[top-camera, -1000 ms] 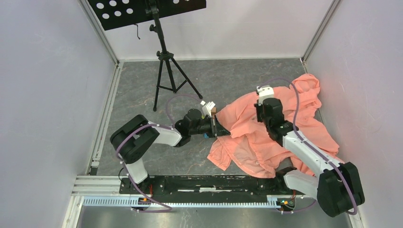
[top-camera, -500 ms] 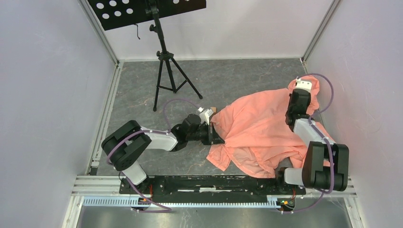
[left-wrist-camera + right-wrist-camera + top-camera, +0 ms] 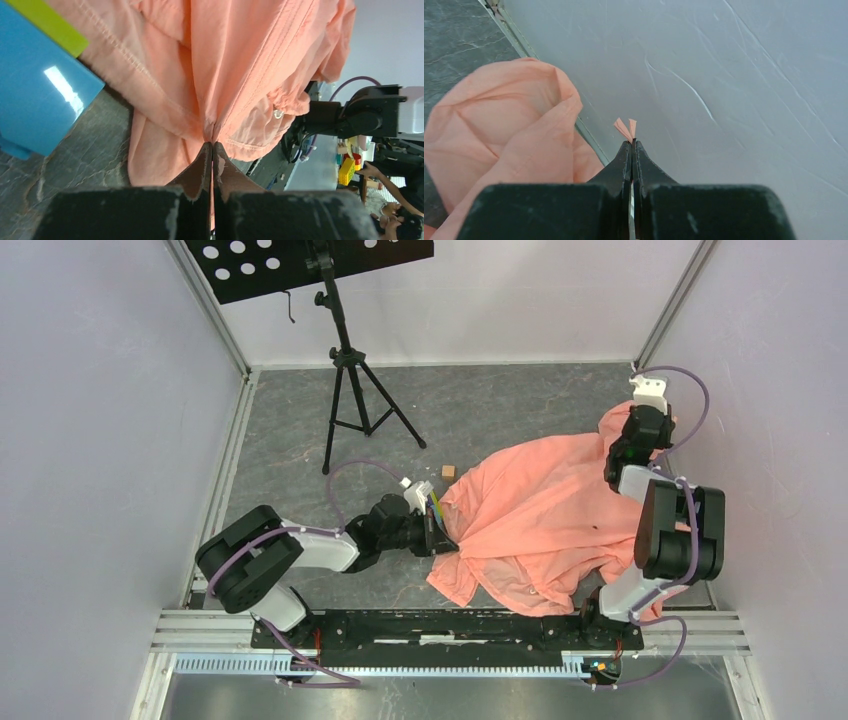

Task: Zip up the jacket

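The salmon-orange jacket (image 3: 545, 505) lies spread on the grey floor at the right, crumpled, its zipper line not clear. My left gripper (image 3: 440, 538) is shut on a fold at the jacket's left edge; in the left wrist view (image 3: 212, 145) fabric bunches between the closed fingertips. My right gripper (image 3: 628, 440) is at the far right by the wall, shut on the jacket's upper right edge; in the right wrist view (image 3: 632, 142) a small tip of orange fabric (image 3: 626, 128) sticks out past the closed tips, and more jacket (image 3: 504, 130) lies to the left.
A black music stand on a tripod (image 3: 345, 360) stands at the back left. A small brown block (image 3: 448, 471) lies on the floor near the jacket's left edge. The right wall (image 3: 760, 390) is close to my right arm. A blue-and-green object (image 3: 35, 95) shows in the left wrist view.
My right gripper has swung from the jacket's middle to the far right wall, pulling the fabric out. My left gripper has drawn back toward the near left, stretching the jacket flatter.
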Controlling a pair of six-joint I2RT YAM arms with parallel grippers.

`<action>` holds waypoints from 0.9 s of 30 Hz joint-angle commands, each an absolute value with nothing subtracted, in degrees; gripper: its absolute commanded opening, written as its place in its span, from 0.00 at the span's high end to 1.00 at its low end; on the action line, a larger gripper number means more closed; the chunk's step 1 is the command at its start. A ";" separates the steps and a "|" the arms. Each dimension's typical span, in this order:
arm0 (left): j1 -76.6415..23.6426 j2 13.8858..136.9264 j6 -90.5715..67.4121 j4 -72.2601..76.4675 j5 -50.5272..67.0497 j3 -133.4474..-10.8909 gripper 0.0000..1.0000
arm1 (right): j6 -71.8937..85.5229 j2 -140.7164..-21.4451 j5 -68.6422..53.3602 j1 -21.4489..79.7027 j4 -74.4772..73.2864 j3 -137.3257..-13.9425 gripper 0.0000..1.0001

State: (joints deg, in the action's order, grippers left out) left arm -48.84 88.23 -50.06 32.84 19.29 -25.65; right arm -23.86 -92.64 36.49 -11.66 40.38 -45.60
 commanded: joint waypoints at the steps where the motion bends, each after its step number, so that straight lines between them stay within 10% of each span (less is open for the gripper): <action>1: -49.22 87.28 -51.21 34.49 18.58 -23.84 0.98 | -30.09 -96.63 36.26 -15.44 54.19 -48.52 1.00; 7: -49.83 89.95 -50.90 36.08 19.73 -26.14 0.95 | -27.53 -98.31 30.24 -14.12 47.18 -53.74 0.94; 12: -49.88 85.44 -48.59 26.78 16.11 -29.84 0.26 | -16.33 -88.93 37.08 -5.18 25.59 -55.69 0.03; 15: -49.97 79.00 -46.51 18.63 13.00 -31.80 0.01 | -7.52 -80.15 41.77 4.21 10.81 -53.36 0.02; 27: -49.95 41.94 -33.23 -20.89 0.49 -48.14 0.00 | 12.28 -39.03 1.32 11.38 -26.12 -51.87 0.02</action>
State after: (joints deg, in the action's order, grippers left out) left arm -49.65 51.83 -41.36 -6.61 6.57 -39.57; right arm 7.90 -49.43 15.92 11.20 -17.32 -49.23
